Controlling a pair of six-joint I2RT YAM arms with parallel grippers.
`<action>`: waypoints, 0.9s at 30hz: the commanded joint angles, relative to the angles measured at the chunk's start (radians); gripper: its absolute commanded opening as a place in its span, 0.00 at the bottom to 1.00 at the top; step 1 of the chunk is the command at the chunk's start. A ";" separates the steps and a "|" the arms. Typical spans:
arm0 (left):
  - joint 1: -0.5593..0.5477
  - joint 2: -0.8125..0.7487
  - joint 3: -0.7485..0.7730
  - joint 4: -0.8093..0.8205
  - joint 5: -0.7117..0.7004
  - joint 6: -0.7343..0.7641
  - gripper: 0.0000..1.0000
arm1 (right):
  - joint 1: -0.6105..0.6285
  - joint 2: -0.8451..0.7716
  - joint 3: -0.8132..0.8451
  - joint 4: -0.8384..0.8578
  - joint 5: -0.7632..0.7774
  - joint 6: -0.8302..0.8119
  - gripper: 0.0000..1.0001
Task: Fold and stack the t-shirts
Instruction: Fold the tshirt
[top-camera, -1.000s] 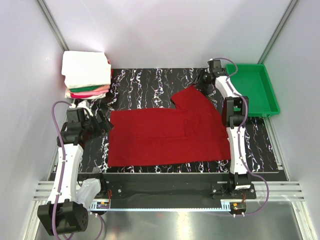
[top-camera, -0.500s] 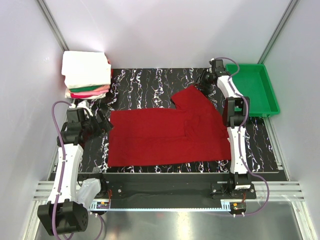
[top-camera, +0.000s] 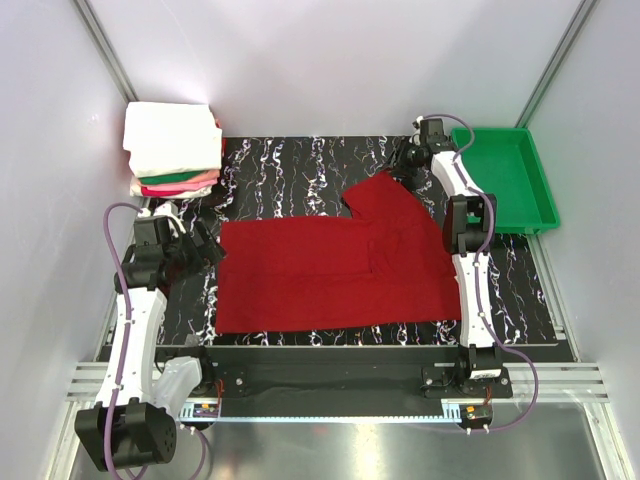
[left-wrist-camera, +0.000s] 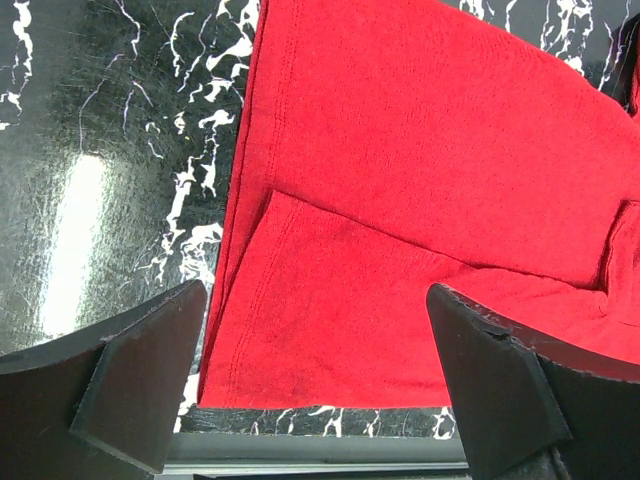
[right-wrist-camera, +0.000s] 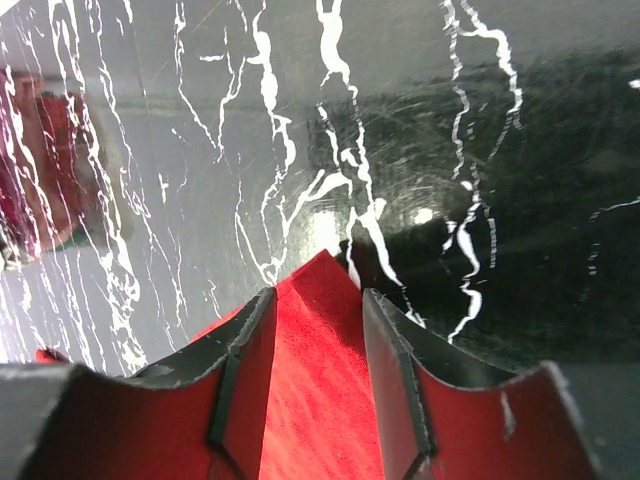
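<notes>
Top external: deep red cloth t-shirt (top-camera: 330, 275) lies spread on the black white-veined desk (top-camera: 280, 160), hem side toward the left arm, one sleeve corner pointing to the far right. Partly folded: the near side is already over onto the body. The stack of folded shirts (white on top, green and pink below) (top-camera: 170, 145) sits at the far left corner, well apart from the red one.

Left tool (top-camera: 209, 247): fully wide, holding nothing, hovering over the shirt's left edge. The left wrist view shows a flap doubled over there.

Right tool (right-wrist-camera: 317, 293): about half closed. The tip of the far sleeve corner lies between its fingers (right-wrist-camera: 245, 365) and a gap shows between them, so it looks like straddling, not clamping.

Risks, my read:
- The right tool has only the very tip of the corner. If it closes there, the bite is thin and the cloth likely slips out on the lift.
- Fingers low on the desk could scrape it or shove the corner away instead of catching it.
- If one arm lifts while the other has no hold, the shirt drags and skews and the fold comes out crooked.
- The doubled flap on the left could get pinched as two layers, or only the top one could be caught.

Containers: green plastic tray (top-camera: 541, 190) just off the desk's far right, beside the right arm. Nothing visible in it.
</notes>
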 joint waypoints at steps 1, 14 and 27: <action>-0.002 -0.021 0.003 0.038 -0.035 -0.008 0.99 | 0.036 0.064 0.002 -0.133 0.054 -0.048 0.47; -0.018 0.024 0.024 0.063 -0.066 -0.008 0.98 | 0.042 0.052 0.042 -0.209 0.134 -0.070 0.00; -0.019 0.621 0.240 0.313 -0.052 -0.109 0.63 | 0.052 -0.282 -0.217 -0.082 0.011 -0.001 0.00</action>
